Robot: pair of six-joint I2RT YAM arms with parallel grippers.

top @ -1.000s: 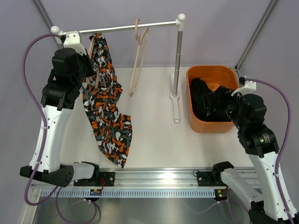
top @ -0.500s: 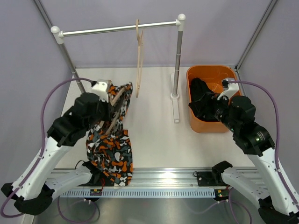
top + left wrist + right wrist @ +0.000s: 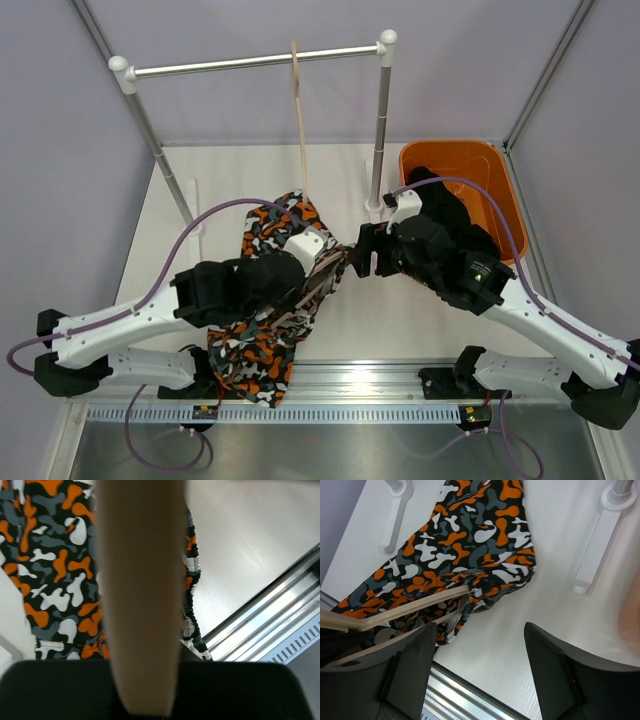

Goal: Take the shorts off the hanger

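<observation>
While the left pincer [image 3: 325, 274] pinches the wooden hanger [image 3: 395, 611] tight, the blotchy orange shorts [image 3: 262, 345] are wrapped on that hanger, low over the white surface [image 3: 230, 180] near the front edge. The right pincer [image 3: 480, 672] is spread wide with nothing in it, just beside the hanger and the shorts. The black shorts [image 3: 426, 186] lie in the orange bin [image 3: 482, 160] behind it.

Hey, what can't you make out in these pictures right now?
- Left wrist view: the blurred wooden hanger fills the middle, hiding how the left gripper holds it.
- Top view: the right arm covers part of the black shorts and the orange bin.
- Right wrist view: the wooden hanger's far end is cut off at the left edge.
</observation>
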